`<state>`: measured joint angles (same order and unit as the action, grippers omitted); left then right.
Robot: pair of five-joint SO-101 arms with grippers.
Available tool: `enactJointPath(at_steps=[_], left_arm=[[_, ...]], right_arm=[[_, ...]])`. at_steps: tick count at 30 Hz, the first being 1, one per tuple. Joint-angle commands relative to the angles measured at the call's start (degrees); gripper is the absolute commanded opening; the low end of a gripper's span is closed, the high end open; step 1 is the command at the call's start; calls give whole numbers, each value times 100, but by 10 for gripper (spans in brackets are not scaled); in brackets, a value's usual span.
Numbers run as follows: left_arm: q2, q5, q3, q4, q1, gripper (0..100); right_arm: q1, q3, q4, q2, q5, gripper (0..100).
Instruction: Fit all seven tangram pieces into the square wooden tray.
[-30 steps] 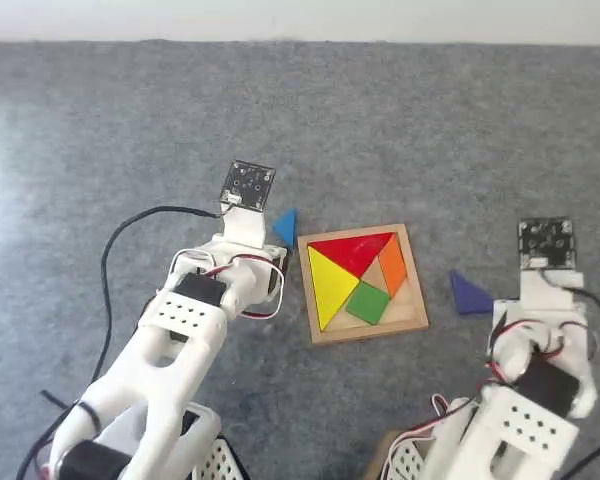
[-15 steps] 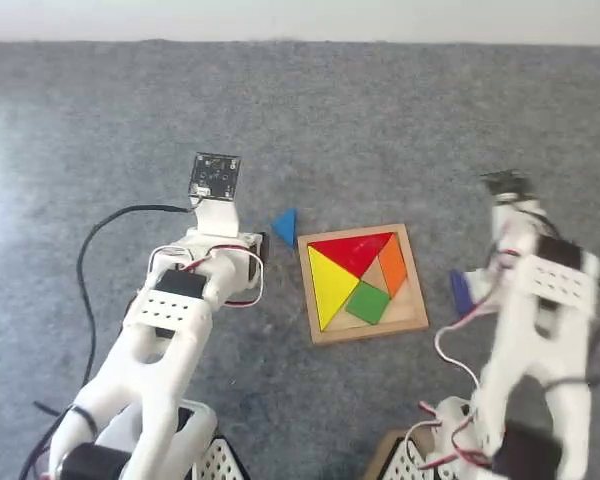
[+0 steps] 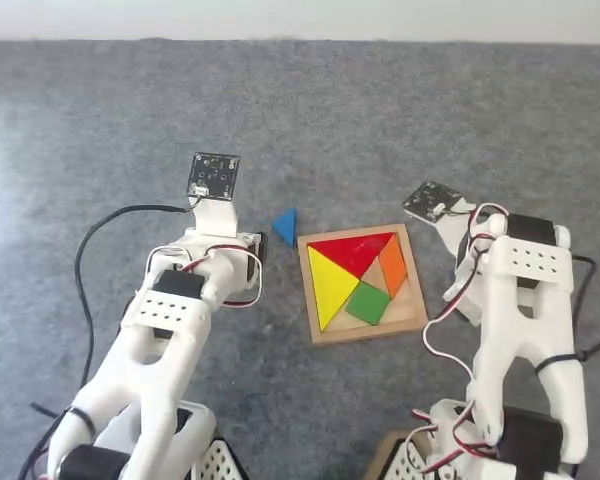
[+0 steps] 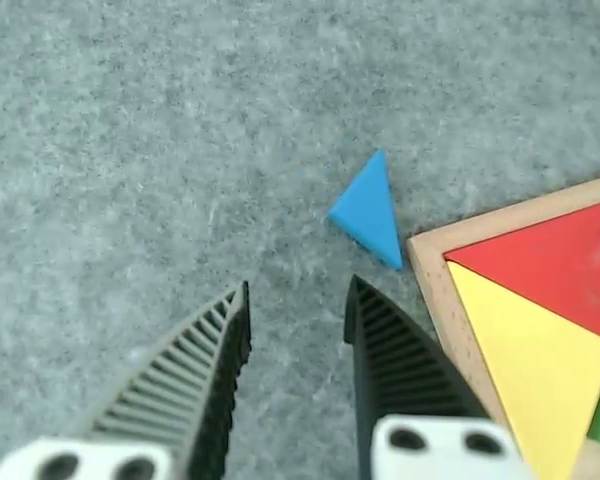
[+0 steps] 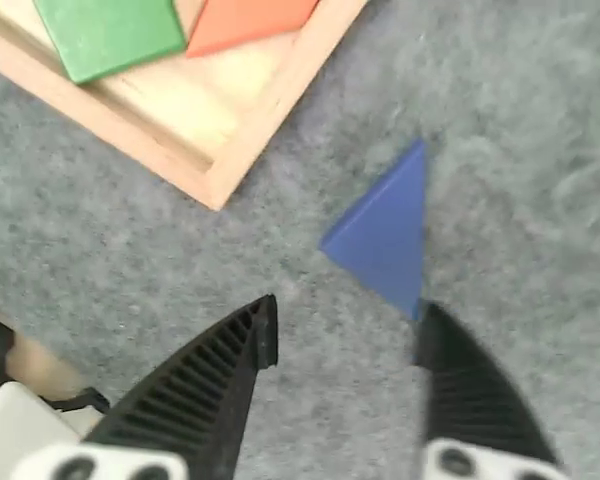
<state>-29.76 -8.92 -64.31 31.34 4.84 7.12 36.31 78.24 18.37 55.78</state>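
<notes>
On the grey mat (image 3: 430,120), mid-table, you've got the tray (image 3: 364,336) sitting between your two arms, and it's part filled. The red triangle (image 3: 352,250) runs along the far edge, the yellow triangle (image 3: 329,285) down the left side, the green square (image 3: 367,301) sits toward the near middle and the orange piece (image 3: 392,264) is on the right, with bare wood showing in the near right stretch. Off the tray's far left corner lies the light blue triangle (image 4: 368,210), flat on the mat, one tip just beside the rim. Your left gripper (image 4: 297,292) hangs low over the mat to the left of that triangle, jaws spread with nothing between them and both tips apart from the piece. Over on the right, the dark blue triangle (image 5: 385,235) lies flat on the mat, near the tray's near right corner but apart from the rim. Your right gripper (image 5: 348,306) is at that piece, jaws spread wide and gripping nothing. One fingertip (image 5: 435,335) sits at a corner of the triangle, though you can't tell whether it touches. The other fingertip is off to the side over bare mat.
</notes>
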Motion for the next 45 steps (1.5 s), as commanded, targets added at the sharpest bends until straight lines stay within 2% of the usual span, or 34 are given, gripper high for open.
enactJointPath(at_steps=[1, 6, 10, 17, 22, 27, 31, 39, 45], left_arm=[[-220, 18, 189, -132, -26, 155], [-220, 229, 189, -132, -26, 154], [-220, 237, 189, -132, -18, 154], [-220, 246, 180, -132, -18, 154], [-220, 246, 171, -132, -18, 154], [-220, 246, 171, -123, -18, 154], [-220, 246, 163, -123, -18, 154], [-220, 237, 145, -123, -18, 154], [-220, 255, 40, -141, 255, 153]], right_arm=[[57, -316, 13, -66, 527, 280], [-101, -316, -4, -479, 1011, 284], [-356, -281, -207, -971, 1011, 284], [-321, -290, -629, -1912, 1011, 281], [207, -316, -1165, -2475, 1037, 281], [813, -615, -1182, -2651, 1037, 278], [1209, -844, -1147, -2659, 1231, 216], [2255, -1547, -743, -2624, 1626, 184], [2703, -2189, -101, -2624, 2207, 154]])
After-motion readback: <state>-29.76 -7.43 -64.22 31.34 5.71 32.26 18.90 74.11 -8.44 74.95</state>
